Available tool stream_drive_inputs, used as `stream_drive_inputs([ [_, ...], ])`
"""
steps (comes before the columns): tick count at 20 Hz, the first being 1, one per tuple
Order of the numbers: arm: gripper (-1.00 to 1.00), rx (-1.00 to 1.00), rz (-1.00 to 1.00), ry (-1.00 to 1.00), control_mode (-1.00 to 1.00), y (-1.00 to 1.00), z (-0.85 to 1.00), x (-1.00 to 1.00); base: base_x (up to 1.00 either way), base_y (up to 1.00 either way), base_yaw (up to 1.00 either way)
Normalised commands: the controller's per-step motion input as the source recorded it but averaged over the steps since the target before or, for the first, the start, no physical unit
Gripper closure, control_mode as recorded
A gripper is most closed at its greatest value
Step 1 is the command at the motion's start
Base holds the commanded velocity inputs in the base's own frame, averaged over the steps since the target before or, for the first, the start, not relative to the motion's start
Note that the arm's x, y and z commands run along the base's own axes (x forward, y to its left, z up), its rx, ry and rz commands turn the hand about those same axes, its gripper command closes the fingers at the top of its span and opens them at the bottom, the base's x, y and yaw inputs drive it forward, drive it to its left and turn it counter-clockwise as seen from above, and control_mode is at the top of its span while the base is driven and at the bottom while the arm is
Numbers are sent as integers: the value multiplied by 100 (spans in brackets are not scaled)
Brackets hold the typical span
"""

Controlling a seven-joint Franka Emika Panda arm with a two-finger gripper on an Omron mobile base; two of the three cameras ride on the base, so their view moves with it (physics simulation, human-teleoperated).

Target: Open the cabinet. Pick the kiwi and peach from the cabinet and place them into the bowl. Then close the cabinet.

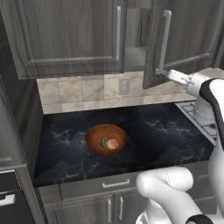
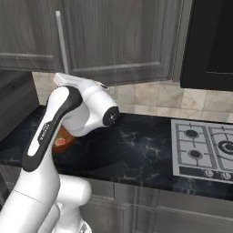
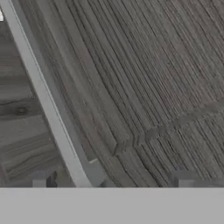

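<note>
The cabinet [image 1: 65, 39] is dark grey wood-grain with two tall panelled doors, each carrying a long vertical silver bar handle. The left door sits flush and closed. The right door [image 1: 183, 35] stands ajar, angled outward, leaving a gap that exposes the interior. The bowl [image 1: 106, 139] is round, shallow, reddish-brown wood, upright on the surface below the cabinet. Inside it, the green-brown kiwi [image 1: 105, 142] lies just beside the pink-orange peach [image 1: 113, 144].
</note>
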Motion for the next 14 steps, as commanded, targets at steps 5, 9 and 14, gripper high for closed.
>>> stream_drive_inputs([
  [5, -100, 1, 0, -1, -100, 100, 0, 100, 0, 0, 0],
  [9, -100, 1, 0, -2, -100, 100, 11, 100, 0, 0, 0],
  [14, -100, 0, 0, 0, -100, 100, 15, 94, 0, 0, 0],
])
